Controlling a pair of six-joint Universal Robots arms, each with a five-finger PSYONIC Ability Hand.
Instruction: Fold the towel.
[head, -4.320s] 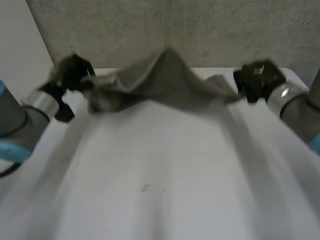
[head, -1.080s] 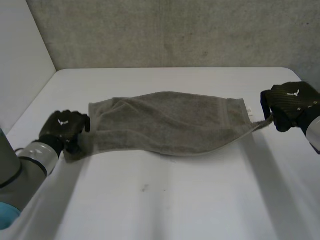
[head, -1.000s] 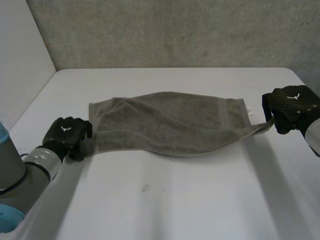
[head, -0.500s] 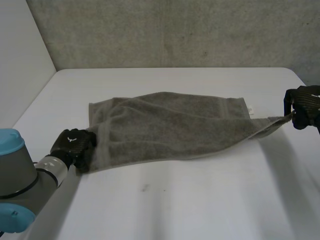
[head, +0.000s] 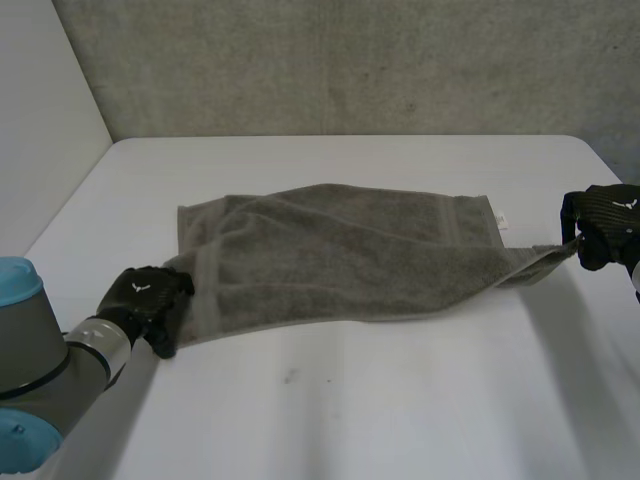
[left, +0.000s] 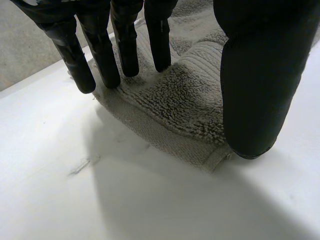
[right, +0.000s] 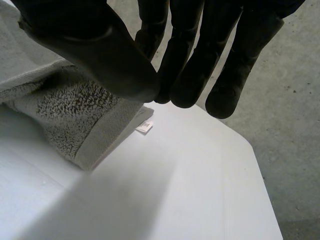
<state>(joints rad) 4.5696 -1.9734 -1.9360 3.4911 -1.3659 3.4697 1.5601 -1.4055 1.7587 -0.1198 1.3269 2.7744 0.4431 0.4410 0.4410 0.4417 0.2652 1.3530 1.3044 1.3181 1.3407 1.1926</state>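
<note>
Right, my left robot hand (head: 150, 300) (left: 260, 75) sits low on the tabletop (head: 400, 400), open at the near-left corner of the towel (head: 340, 255) (left: 185, 100) (right: 65, 115), thumb and fingers apart. My right robot hand (head: 608, 225) (right: 100, 55) pinches the near-right corner, thumb pressed to fingertips, holding it well above the surface. Between them the towel lies spread across the middle of the tabletop. A small white label (head: 501, 222) (right: 144, 127) sits at its far-right corner.

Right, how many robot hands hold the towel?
1: the black right robot hand at the right corner of the grey terry towel.
</note>
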